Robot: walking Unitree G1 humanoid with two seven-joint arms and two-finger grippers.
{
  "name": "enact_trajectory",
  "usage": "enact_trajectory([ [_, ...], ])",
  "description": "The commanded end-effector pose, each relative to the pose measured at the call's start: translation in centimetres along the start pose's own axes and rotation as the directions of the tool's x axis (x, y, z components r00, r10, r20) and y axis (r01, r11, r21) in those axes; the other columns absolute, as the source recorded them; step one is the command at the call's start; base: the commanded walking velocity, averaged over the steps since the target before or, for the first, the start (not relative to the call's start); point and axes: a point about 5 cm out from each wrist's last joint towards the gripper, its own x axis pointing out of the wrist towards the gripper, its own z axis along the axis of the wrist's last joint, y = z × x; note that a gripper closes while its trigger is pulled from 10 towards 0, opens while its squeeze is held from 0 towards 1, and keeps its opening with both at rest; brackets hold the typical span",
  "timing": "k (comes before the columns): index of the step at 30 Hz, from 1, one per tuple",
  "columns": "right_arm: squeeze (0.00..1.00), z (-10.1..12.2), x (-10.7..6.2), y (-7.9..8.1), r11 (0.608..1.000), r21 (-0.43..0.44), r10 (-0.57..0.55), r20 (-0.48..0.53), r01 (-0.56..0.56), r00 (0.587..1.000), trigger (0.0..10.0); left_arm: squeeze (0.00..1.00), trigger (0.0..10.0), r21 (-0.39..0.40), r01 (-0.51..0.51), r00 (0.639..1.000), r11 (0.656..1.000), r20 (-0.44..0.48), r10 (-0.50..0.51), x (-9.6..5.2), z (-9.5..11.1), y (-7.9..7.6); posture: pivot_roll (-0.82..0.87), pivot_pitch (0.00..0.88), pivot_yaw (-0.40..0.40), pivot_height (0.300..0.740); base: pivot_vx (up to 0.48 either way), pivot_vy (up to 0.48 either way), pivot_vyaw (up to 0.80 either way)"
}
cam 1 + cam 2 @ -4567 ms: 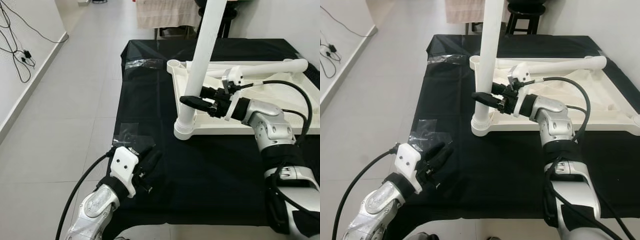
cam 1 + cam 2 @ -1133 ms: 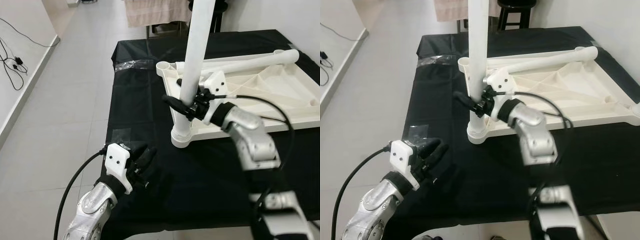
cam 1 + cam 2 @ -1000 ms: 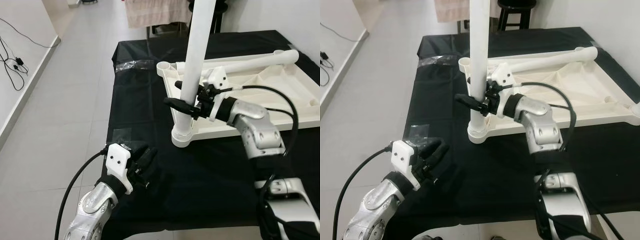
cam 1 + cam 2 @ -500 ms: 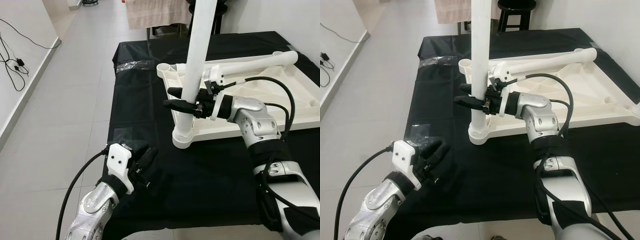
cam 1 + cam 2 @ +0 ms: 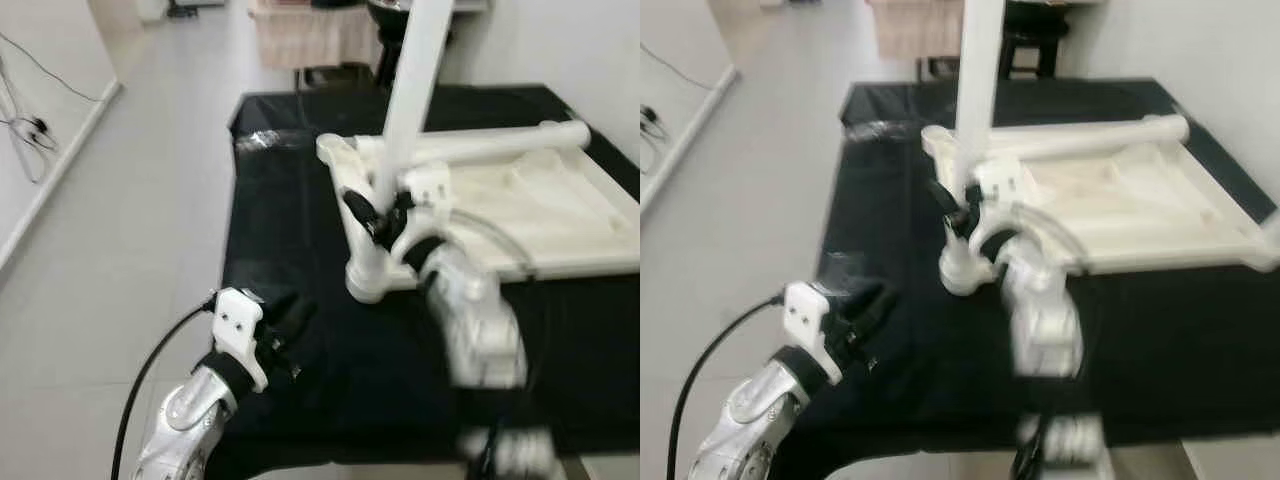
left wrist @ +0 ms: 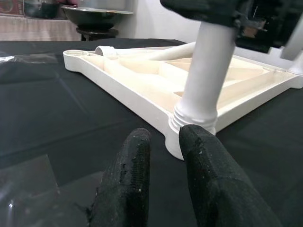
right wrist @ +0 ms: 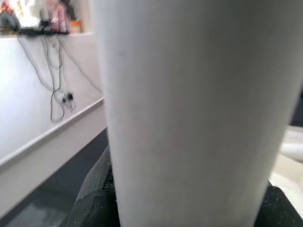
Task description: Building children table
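- Around the upright white table leg (image 5: 404, 110), the right gripper (image 5: 377, 217) has one black finger on each side, clamped on it.
- Below that grip, the leg's foot sits in a corner socket of the upside-down white tabletop (image 5: 520, 215), which lies on a black cloth (image 5: 290, 200).
- Near the cloth's front edge, the left gripper (image 5: 285, 325) hovers, fingers (image 6: 132, 179) slightly apart, holding nothing.

Upright white table leg (image 5: 400, 130) stands in the corner socket of the upside-down tabletop (image 5: 520, 210) — right gripper (image 5: 372, 215) blurred, fingers either side of it. Left gripper (image 5: 285, 322) hovers low over the black cloth (image 5: 290, 200), near its front edge.
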Motion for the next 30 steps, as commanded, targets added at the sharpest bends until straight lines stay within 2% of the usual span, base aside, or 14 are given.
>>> enact_trajectory([
  [1, 0.00, -5.3, -0.6, 0.7, 0.998, 0.015, 0.055, -0.238, -0.053, 0.970, 0.0, 0.00, 10.0, -0.011, 0.003, 1.000, 1.000, -0.016, -0.003, 0.0, -0.4, -0.2, 0.00, 0.151, -0.008, 0.740, 0.000, 0.000, 0.00],
  [6, 0.00, -4.5, -0.1, 1.3, 0.998, 0.016, 0.062, -0.208, -0.060, 0.976, 0.0, 0.00, 10.0, -0.012, 0.001, 1.000, 1.000, -0.014, -0.001, 0.0, -0.3, -0.1, -0.01, 0.156, -0.013, 0.740, 0.000, 0.000, 0.00],
  [7, 0.00, -4.1, 0.1, 1.4, 0.999, 0.032, 0.049, -0.209, -0.043, 0.977, 9.3, 0.00, 10.0, -0.009, -0.006, 1.000, 1.000, -0.011, 0.006, 0.0, -0.3, -0.1, 0.01, 0.154, -0.017, 0.740, 0.000, 0.000, 0.00],
  [8, 0.00, -3.8, 0.3, 1.5, 0.997, 0.049, 0.062, -0.207, -0.053, 0.976, 10.0, 0.00, 10.0, -0.008, -0.011, 1.000, 1.000, -0.009, 0.011, 0.0, -0.3, -0.1, 0.01, 0.154, -0.017, 0.740, 0.000, 0.000, 0.00],
  [9, 0.91, -3.3, 0.6, 1.4, 0.997, 0.055, 0.070, -0.192, -0.061, 0.979, 10.0, 0.00, 10.0, -0.007, -0.015, 1.000, 1.000, -0.008, 0.014, 0.0, -0.3, -0.1, 0.00, 0.154, -0.014, 0.740, 0.000, 0.000, 0.00],
  [11, 1.00, -2.1, 0.9, 1.8, 0.985, 0.079, 0.162, -0.150, -0.151, 0.975, 10.0, 0.00, 10.0, -0.009, -0.014, 1.000, 1.000, -0.008, 0.014, 0.1, -0.3, -0.1, 0.00, 0.153, -0.014, 0.740, 0.000, 0.000, 0.00],
  [15, 1.00, -0.8, 1.2, 1.9, 0.949, 0.099, 0.309, -0.094, -0.300, 0.946, 10.0, 0.00, 10.0, -0.011, -0.011, 1.000, 1.000, -0.009, 0.011, 0.1, -0.3, -0.2, 0.01, 0.147, -0.009, 0.740, 0.000, 0.000, 0.00],
  [16, 0.29, 0.0, 1.7, 1.1, 0.929, 0.068, 0.368, -0.062, -0.364, 0.928, 10.0, 0.00, 10.0, -0.011, -0.010, 1.000, 1.000, -0.009, 0.009, 0.1, -0.3, -0.2, 0.01, 0.145, -0.009, 0.740, 0.000, 0.000, 0.00],
  [18, 0.29, 0.5, 1.9, 0.5, 0.920, 0.042, 0.391, -0.046, -0.390, 0.919, 10.0, 0.00, 10.0, -0.012, -0.009, 1.000, 1.000, -0.009, 0.009, 0.1, -0.3, -0.2, 0.01, 0.145, -0.009, 0.740, 0.000, 0.000, 0.00],
  [19, 0.00, 1.3, 2.5, -0.8, 0.875, 0.040, 0.484, -0.018, -0.483, 0.875, 10.0, 0.00, 10.0, -0.011, -0.009, 1.000, 1.000, -0.010, 0.009, 0.1, -0.4, -0.2, 0.04, 0.136, -0.012, 0.740, 0.000, 0.000, 0.00],
  [27, 0.00, 1.1, 2.5, -1.6, 0.733, 0.079, 0.679, -0.021, -0.676, 0.734, 10.0, 0.00, 10.0, -0.005, -0.015, 1.000, 1.000, -0.011, 0.015, 0.1, -0.4, -0.3, 0.06, 0.127, -0.017, 0.740, 0.000, 0.000, 0.00],
  [28, 0.00, 1.0, 2.6, -1.7, 0.720, 0.082, 0.692, -0.022, -0.689, 0.721, 9.3, 0.00, 10.0, -0.004, -0.016, 1.000, 1.000, -0.011, 0.016, 0.1, -0.5, -0.3, 0.06, 0.126, -0.017, 0.740, 0.000, 0.000, 0.00],
  [29, 0.00, 1.0, 2.8, -1.9, 0.718, 0.091, 0.694, -0.027, -0.690, 0.719, 2.4, 0.00, 10.0, -0.005, -0.016, 1.000, 1.000, -0.011, 0.016, 0.1, -0.5, -0.4, 0.06, 0.125, -0.018, 0.740, 0.000, 0.000, 0.00],
  [30, 0.00, 0.9, 3.0, -2.2, 0.713, 0.101, 0.700, -0.032, -0.694, 0.714, 0.0, 0.00, 10.0, -0.005, -0.015, 1.000, 1.000, -0.012, 0.015, 0.1, -0.5, -0.4, 0.06, 0.124, -0.019, 0.740, 0.000, 0.000, 0.00],
])
